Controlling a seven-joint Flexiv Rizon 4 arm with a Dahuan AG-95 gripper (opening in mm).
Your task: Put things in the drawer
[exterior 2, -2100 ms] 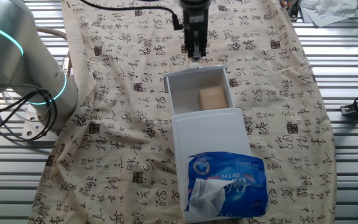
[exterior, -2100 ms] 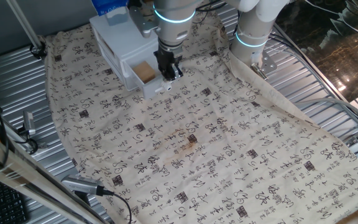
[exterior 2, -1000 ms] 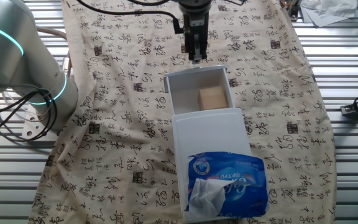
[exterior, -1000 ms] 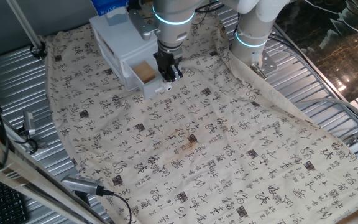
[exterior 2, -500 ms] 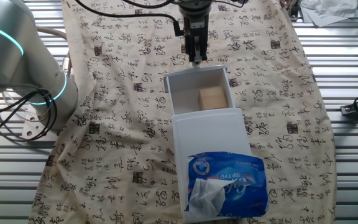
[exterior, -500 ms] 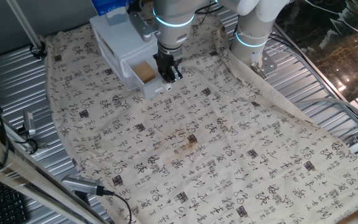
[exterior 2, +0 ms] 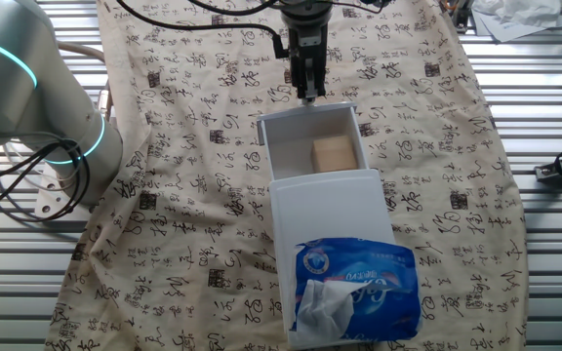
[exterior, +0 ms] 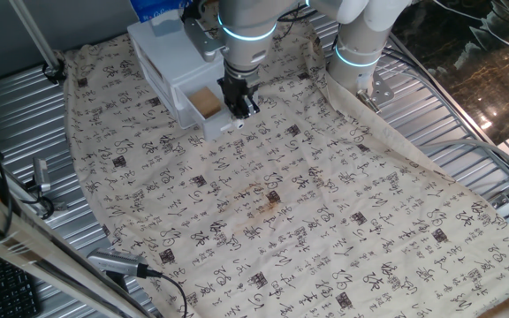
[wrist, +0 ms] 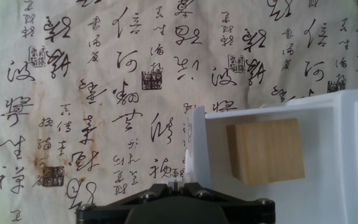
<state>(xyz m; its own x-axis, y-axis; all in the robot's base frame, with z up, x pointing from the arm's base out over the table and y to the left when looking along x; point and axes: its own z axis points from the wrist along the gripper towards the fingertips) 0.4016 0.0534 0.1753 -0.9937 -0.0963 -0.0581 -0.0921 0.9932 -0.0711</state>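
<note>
The white drawer (exterior: 222, 124) is pulled out of the small white cabinet (exterior: 159, 55). A tan wooden cube (exterior: 206, 102) lies inside it, also visible in the other fixed view (exterior 2: 334, 152) and the hand view (wrist: 266, 151). My gripper (exterior: 241, 108) points down just outside the drawer's front panel (exterior 2: 305, 115), fingers closed together, at or almost touching the panel. In the hand view the gripper (wrist: 176, 185) is shut with nothing between the fingers, and the drawer front (wrist: 199, 143) stands edge-on just ahead. I cannot make out the knob clearly.
A blue tissue pack (exterior 2: 354, 288) lies on top of the cabinet (exterior 2: 330, 205). The arm's base (exterior 2: 27, 88) stands beside the patterned cloth (exterior: 281, 203) that covers the table. Metal slats and cables border the cloth.
My shut gripper has crept down a little just outside the drawer's front panel. The drawer and the cube have not visibly moved.
</note>
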